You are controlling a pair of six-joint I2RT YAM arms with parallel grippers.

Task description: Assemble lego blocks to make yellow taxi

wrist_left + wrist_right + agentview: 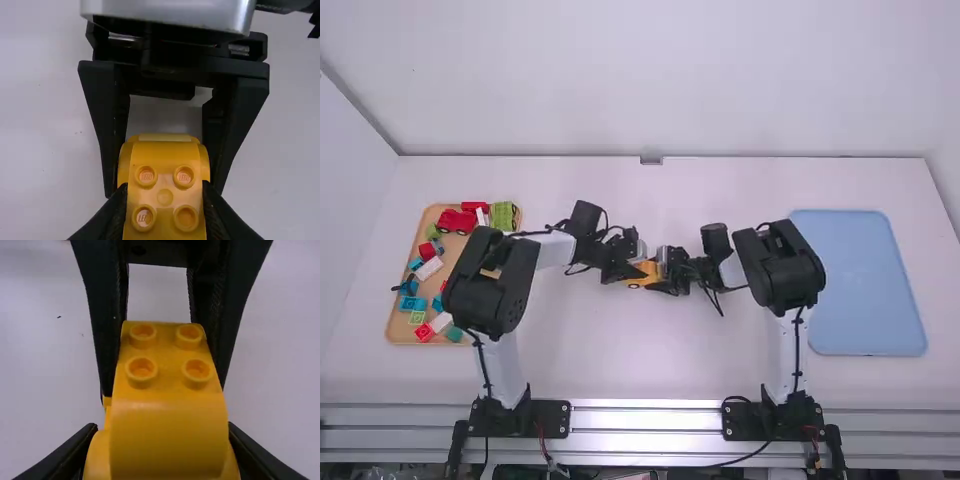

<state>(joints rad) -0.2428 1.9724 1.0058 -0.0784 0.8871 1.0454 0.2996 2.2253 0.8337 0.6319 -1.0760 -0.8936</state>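
The white tabletop [630, 350] bears a blue tray [860, 280] on the right; a tan tray [393, 325] of coloured blocks [457, 221] lies left; between them the left end effector [633, 269] and right end effector [666, 272] face each other, gripping opposite ends of the yellow toy car [643, 281].

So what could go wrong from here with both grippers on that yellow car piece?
The left gripper and right gripper both clamp the studded yellow plastic car body, so uneven movement might twist it loose. Its smooth, rounded end could slip between the right gripper's fingers. The left gripper's fingers flank the round studs, possibly obstructing a block added there.
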